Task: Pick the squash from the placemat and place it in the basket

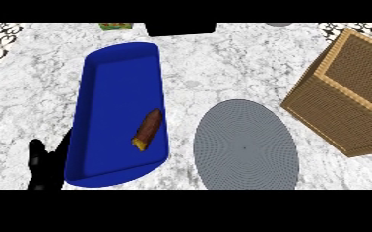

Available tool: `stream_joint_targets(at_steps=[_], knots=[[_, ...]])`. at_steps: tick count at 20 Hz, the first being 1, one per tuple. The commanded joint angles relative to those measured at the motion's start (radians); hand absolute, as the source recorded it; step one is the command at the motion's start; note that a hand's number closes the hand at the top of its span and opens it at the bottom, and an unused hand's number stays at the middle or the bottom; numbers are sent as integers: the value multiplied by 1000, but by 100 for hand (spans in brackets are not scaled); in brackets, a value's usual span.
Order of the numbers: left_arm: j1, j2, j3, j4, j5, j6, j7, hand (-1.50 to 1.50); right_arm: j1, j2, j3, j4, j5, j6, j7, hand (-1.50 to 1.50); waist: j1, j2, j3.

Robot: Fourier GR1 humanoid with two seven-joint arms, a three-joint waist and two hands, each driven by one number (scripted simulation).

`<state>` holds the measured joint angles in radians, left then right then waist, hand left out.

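The squash (147,129) lies slantwise on the blue mat (116,88), well apart from the basket (327,113) at right. Best take it across its middle; the left hand (42,166) rests beside the mat, fingers spread, holding nothing.

A white worktop (218,54) of grey-veined marble fills the view under even light. At its far edge sits a black block (181,28), with a small green and yellow item (116,26) to its left and a grey rounded thing (279,24) further right. A black-and-white patterned surface (9,29) shows at the far corners.
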<state>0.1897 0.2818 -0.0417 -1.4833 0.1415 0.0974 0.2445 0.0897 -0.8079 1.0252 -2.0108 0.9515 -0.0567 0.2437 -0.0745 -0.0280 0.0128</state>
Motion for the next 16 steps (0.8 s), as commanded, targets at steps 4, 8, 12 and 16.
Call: stream_joint_targets(at_steps=[4, 8, 12, 16], knots=[[37, -13, 2, 4, 21, -3, 28, 0, 203, -17, -25, -345, -297, -247, -156, 150, -19, 24, -4], [38, -12, 11, 10, 9, 7, 8, 0, 261, -122, -121, -528, -395, -316, -191, 150, -16, 26, -7], [53, -28, -15, -14, -1, 7, 9, 0, 308, -167, -207, -538, -442, -387, -206, 150, -13, 28, -8], [46, -1, 6, -10, 9, -16, 3, 0, 336, -196, -284, -544, -483, -443, -214, 150, -9, 34, -11]])
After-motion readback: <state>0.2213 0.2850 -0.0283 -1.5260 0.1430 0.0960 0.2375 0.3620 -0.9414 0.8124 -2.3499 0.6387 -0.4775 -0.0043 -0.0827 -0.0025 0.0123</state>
